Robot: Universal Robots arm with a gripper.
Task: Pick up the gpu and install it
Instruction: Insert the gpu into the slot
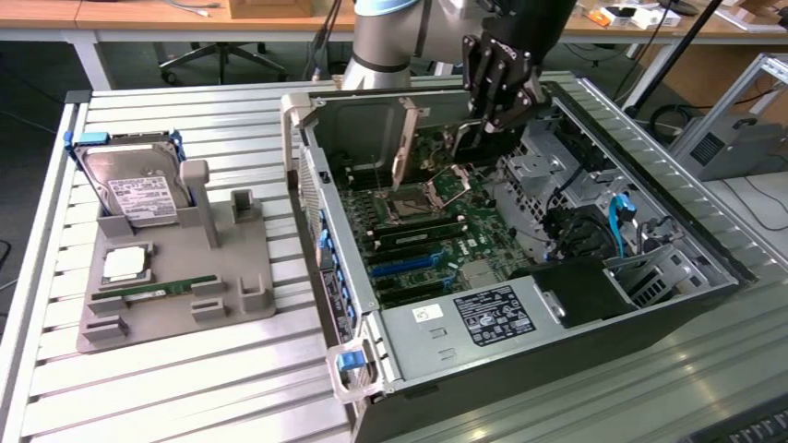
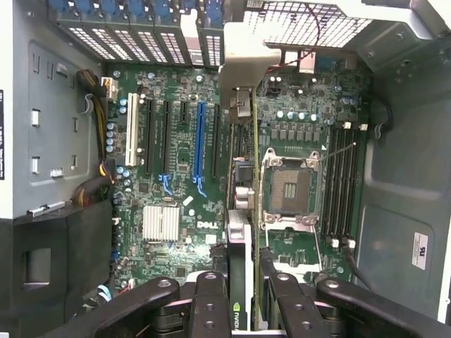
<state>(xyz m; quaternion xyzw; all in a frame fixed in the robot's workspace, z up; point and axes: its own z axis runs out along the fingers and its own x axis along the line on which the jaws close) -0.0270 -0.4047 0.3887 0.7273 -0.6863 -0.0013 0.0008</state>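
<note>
Several spare parts rest on a grey moulded holder (image 1: 185, 277) on the slatted metal desk (image 1: 161, 388), well away from the pincer on the exterior view's left. They include a silver hard drive (image 1: 138, 189) with a white label, propped at a tilt, and a slim green memory stick (image 1: 161, 291) lying flat.

Nearer the pincer lies the open computer case (image 1: 419, 346), sheet metal with a green motherboard (image 2: 176, 162) on its floor. The black multi-link pincer (image 1: 503, 115) hangs over the case, its fingers (image 2: 208, 299) closed on the gpu (image 2: 239, 232).

The thin, flat card stands on edge directly below the pincer, clear of the board. Its long axis runs parallel to the blue slot (image 2: 199, 141) beside it, and a square metal-framed socket (image 2: 290, 190) lies on its other side. Its pale metal bracket (image 2: 243, 67) points away from the pincer, toward the perforated grilles of the case wall.
</note>
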